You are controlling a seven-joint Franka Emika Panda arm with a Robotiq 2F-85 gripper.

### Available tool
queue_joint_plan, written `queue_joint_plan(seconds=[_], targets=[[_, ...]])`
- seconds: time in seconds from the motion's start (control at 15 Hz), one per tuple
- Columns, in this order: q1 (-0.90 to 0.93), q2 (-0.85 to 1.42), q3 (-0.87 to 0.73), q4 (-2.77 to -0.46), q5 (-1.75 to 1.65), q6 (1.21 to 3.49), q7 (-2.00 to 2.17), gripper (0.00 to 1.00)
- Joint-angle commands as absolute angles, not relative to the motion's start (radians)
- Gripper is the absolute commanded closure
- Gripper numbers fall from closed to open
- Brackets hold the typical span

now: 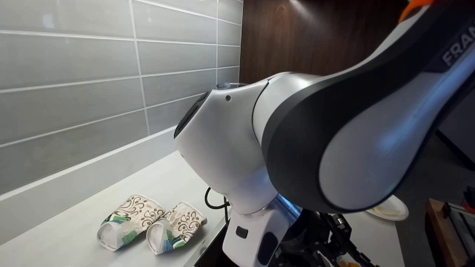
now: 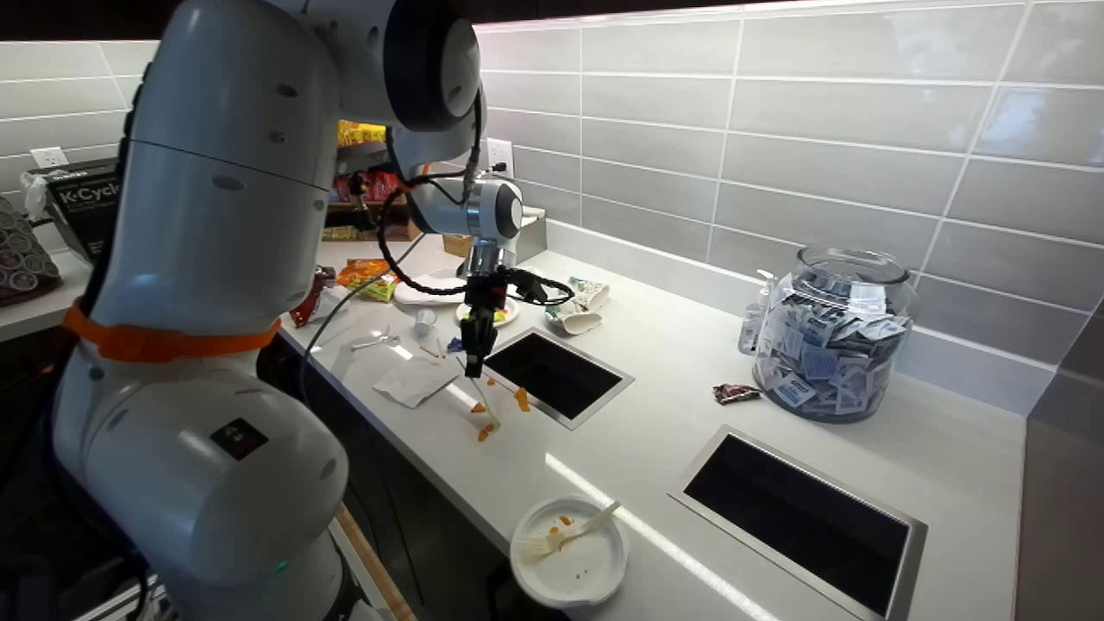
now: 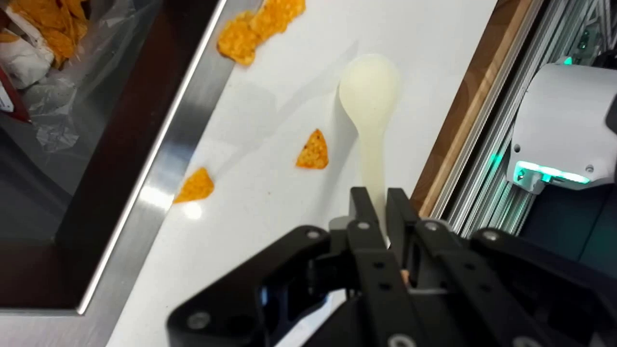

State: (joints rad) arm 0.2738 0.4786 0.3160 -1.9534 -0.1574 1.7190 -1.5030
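My gripper is shut on the handle of a pale cream plastic spoon in the wrist view. The spoon's bowl points away from the fingers, and its shadow falls on the white counter beside it. In an exterior view the gripper points down near the counter's front edge, with the thin spoon reaching below it. Whether the bowl touches the counter is unclear. Orange chip pieces lie nearby: one beside the spoon, one at the steel rim, and a clump partly on that rim.
A steel-framed bin opening lies beside the gripper; wrappers and chips show inside. A second opening is farther along. A plate with a fork overhangs the front edge. A packet-filled jar, napkin and crushed cups are around.
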Motion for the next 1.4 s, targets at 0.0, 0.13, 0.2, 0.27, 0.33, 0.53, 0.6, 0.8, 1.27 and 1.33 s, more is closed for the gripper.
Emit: queue_joint_plan(seconds=[0.0,0.13,0.2,0.27,0.33,0.53,0.6,0.8,1.27,1.33], targets=[[0.29,0.476,0.314,-1.968,-0.214,1.753,-1.478,0.97],[0.294,0.482,0.313,-1.962,-0.238,1.753,-1.48,0.97],[0.292,0.486,0.313,-1.959,-0.246,1.755,-1.489,0.97],[0.29,0.488,0.314,-1.957,-0.252,1.759,-1.496,0.97],[0.288,0.491,0.314,-1.955,-0.256,1.762,-1.497,0.97],[0.279,0.485,0.32,-1.956,-0.243,1.779,-1.515,0.97],[0.277,0.481,0.321,-1.958,-0.238,1.786,-1.516,0.97],[0.272,0.469,0.321,-1.963,-0.235,1.825,-1.519,0.97],[0.279,0.465,0.316,-1.957,-0.252,1.867,-1.509,0.97],[0.282,0.462,0.315,-1.955,-0.257,1.87,-1.505,0.97]])
